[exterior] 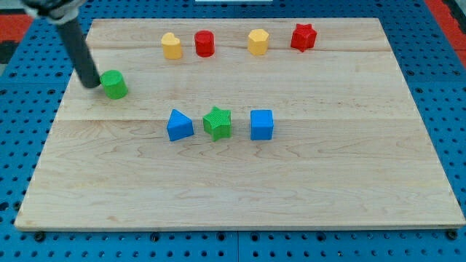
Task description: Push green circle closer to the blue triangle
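The green circle (114,84) sits on the wooden board at the view's upper left. The blue triangle (179,125) lies near the board's middle, to the lower right of the green circle. My tip (91,84) rests on the board just left of the green circle, touching or nearly touching its left side. The dark rod rises from the tip toward the view's top left corner.
A green star (218,122) and a blue cube (261,124) lie in a row right of the blue triangle. Along the view's top are a yellow heart (171,46), a red cylinder (204,44), a yellow hexagon (258,41) and a red star (303,37). The board's left edge (45,138) is close to the tip.
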Motion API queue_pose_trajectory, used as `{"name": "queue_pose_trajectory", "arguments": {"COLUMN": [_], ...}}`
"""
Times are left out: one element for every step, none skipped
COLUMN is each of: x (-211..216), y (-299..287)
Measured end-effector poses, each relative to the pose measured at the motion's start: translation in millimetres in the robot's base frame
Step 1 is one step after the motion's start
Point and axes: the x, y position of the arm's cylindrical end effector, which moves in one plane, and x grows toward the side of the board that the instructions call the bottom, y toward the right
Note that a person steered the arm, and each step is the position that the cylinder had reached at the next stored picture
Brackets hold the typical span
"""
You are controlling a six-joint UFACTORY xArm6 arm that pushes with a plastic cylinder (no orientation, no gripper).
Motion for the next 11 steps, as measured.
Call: {"name": "queue_pose_trajectory", "arguments": {"x": [10.6,-32.8,-26.2,-29.1,-42.4,-30.8,-1.6,21.9,27.6,37.5,36.4], "y": [-1.9,1.5,56.5,81.7,100.4,100.4,87.9,87.8,85.3,85.3,85.3]}}
